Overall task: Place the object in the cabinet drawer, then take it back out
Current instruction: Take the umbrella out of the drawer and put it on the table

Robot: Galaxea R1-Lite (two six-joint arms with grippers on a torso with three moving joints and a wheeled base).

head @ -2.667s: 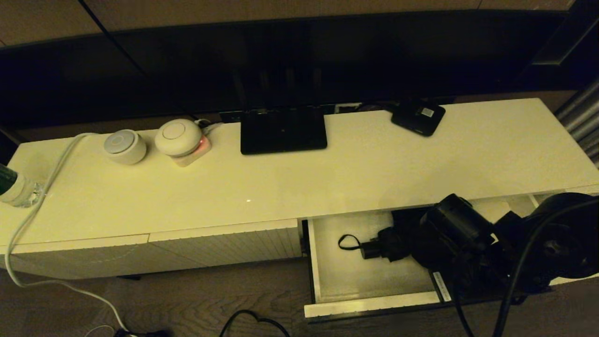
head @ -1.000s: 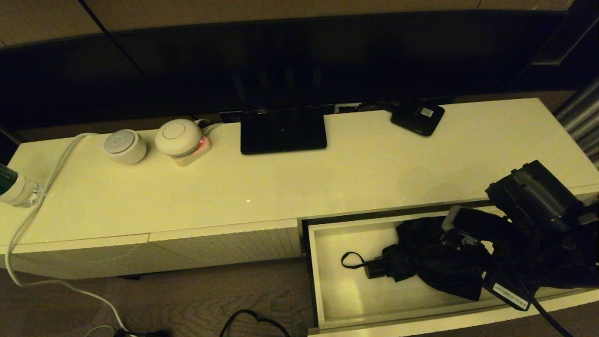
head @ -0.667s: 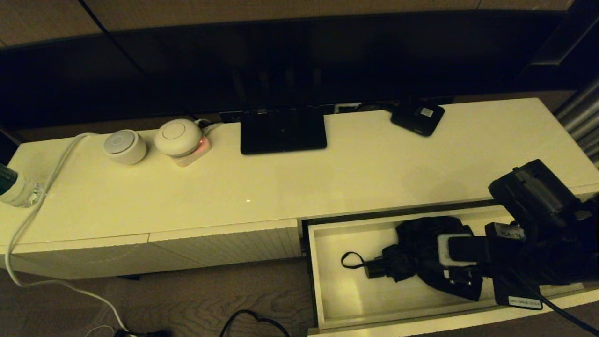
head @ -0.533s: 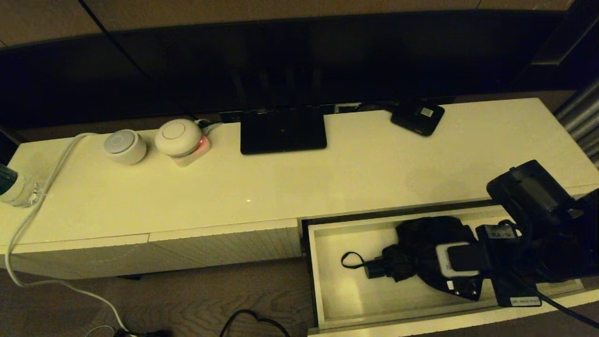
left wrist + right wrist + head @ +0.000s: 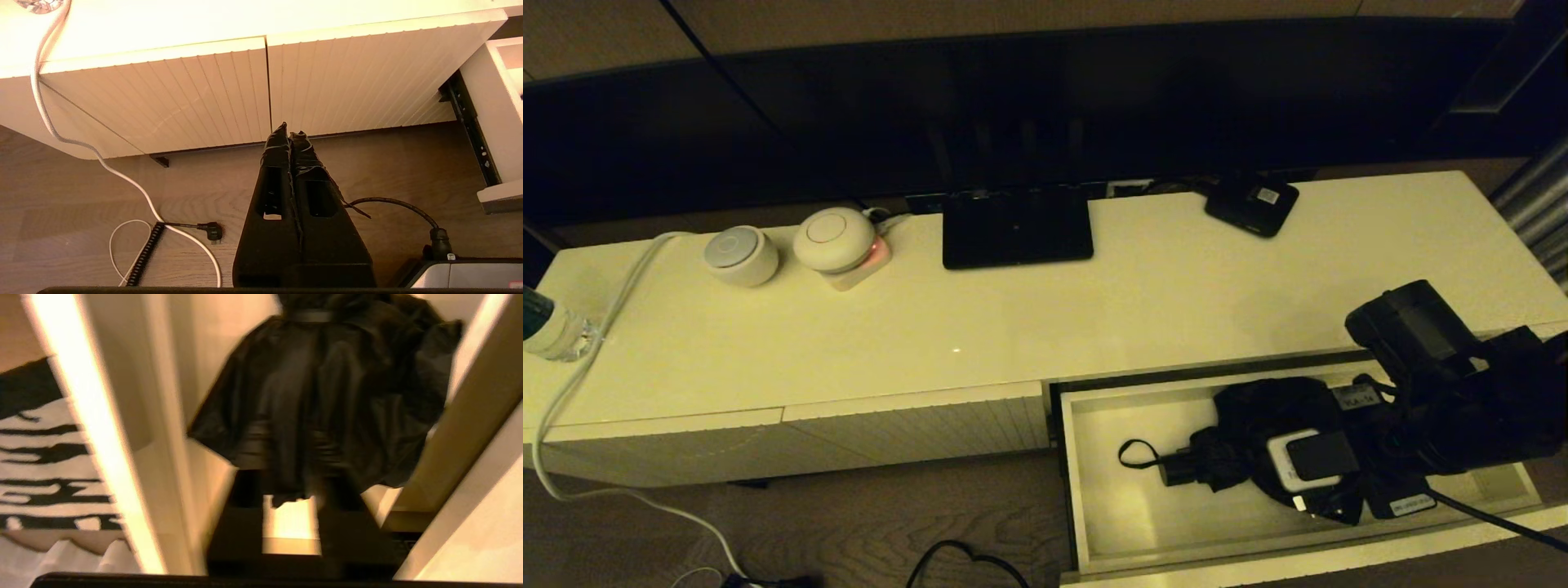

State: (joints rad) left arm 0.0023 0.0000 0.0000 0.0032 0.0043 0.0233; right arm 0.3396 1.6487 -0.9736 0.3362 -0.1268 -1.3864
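One folding umbrella (image 5: 1241, 445) lay lengthwise in the open cabinet drawer (image 5: 1094, 506), handle toward the robot's left, its baggy fabric directly ahead of the right gripper (image 5: 290, 465), jaws narrowly parted around it; left gripper (image 5: 290, 134) parked, jaws together.

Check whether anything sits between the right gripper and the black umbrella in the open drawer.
Nothing visible does. The right gripper is already at the black folding umbrella's loose fabric inside the cream-white open drawer, its fingers straddling the cloth.

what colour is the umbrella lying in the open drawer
Black all over, fabric and handle; clearest in the head view: umbrella.
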